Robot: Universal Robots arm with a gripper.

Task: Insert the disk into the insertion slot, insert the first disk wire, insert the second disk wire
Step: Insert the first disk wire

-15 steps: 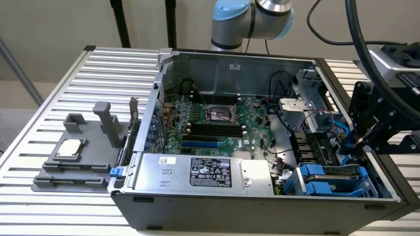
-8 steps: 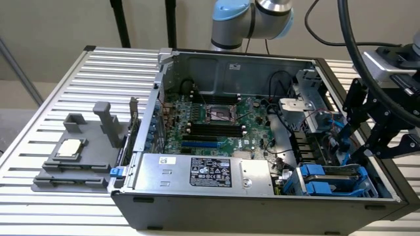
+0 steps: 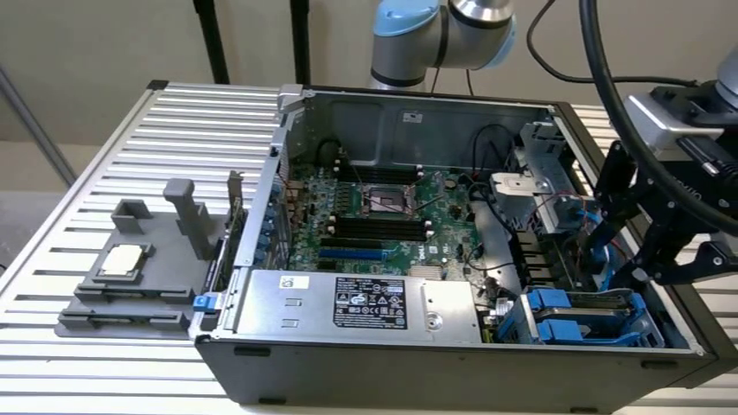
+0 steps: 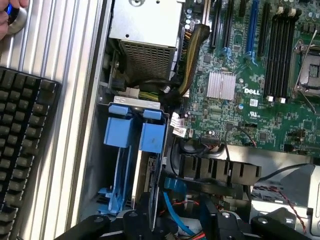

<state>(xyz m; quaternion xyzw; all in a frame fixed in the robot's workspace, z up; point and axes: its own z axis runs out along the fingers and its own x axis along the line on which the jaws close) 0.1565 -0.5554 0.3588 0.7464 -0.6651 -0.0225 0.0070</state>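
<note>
The gripper (image 4: 177, 222) was held with its fingers spread and nothing clamped, near a blue cable (image 4: 173, 210). The disk (image 4: 152, 137) was found seated in the insertion slot (image 4: 111, 197), beside the power supply (image 3: 346, 303).

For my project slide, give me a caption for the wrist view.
Gripper poised by the blue-tabbed drive cage inside an open desktop case, motherboard alongside.

Silver-grey disk in bright blue plastic carrier frame (image 4: 152, 136) stands edge-on beside green circuit board (image 4: 240, 100); black keyboard (image 4: 25, 145) lies on ribbed metal table (image 4: 70, 60).
</note>
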